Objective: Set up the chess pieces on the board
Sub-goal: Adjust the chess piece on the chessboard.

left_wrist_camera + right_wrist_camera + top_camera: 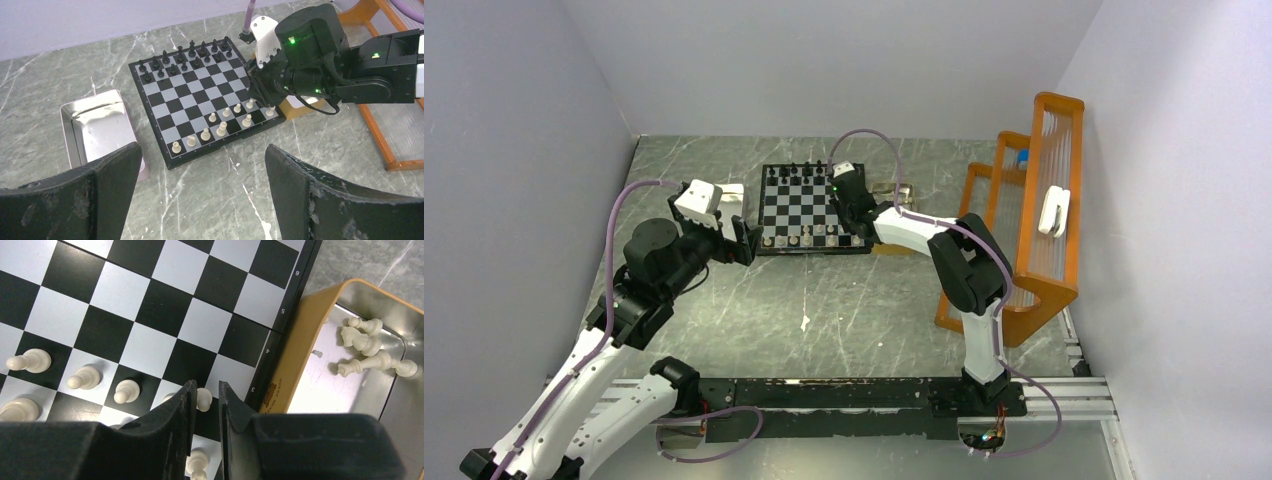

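The board [809, 205] lies at the table's far middle. Black chess pieces [185, 55] fill its two far rows. White chess pieces [220, 127] stand along its near rows. My right gripper [206, 385] hangs over the board's near right corner, jaws narrow around a white pawn [204, 400] that sits on a dark square in line with the other pawns [82, 377]. My left gripper [202, 147] hovers wide open over bare table, left of and nearer than the board [200, 100], with nothing between its fingers [115, 170].
A tan-rimmed tray [295, 355] beside the board's right edge holds several loose white pieces [367, 342]. A silvery metal tray [97, 125] lies left of the board. An orange rack [1039, 220] stands along the right wall.
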`<act>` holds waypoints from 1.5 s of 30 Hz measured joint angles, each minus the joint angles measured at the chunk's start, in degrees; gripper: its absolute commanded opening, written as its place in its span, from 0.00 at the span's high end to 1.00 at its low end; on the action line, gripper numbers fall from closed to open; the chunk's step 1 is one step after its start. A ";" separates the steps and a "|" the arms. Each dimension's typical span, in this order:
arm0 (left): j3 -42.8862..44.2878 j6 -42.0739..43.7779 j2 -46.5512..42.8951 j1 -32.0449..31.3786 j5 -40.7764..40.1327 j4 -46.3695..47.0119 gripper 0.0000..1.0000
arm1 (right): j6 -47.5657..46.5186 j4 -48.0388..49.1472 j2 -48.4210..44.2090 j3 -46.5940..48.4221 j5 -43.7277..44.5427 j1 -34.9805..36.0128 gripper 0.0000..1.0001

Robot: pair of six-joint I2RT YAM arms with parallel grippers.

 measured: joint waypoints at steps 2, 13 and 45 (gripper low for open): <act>0.00 0.00 0.00 0.00 0.00 0.00 0.03 | -0.02 0.00 0.00 0.00 -0.02 0.00 0.76; 0.00 0.00 0.02 0.00 0.00 0.00 0.03 | -0.02 0.04 -0.11 -0.76 -0.24 0.00 0.81; -0.28 0.00 -0.09 0.00 0.00 0.02 0.03 | 0.11 -1.36 -2.86 -0.96 -1.11 -0.35 0.71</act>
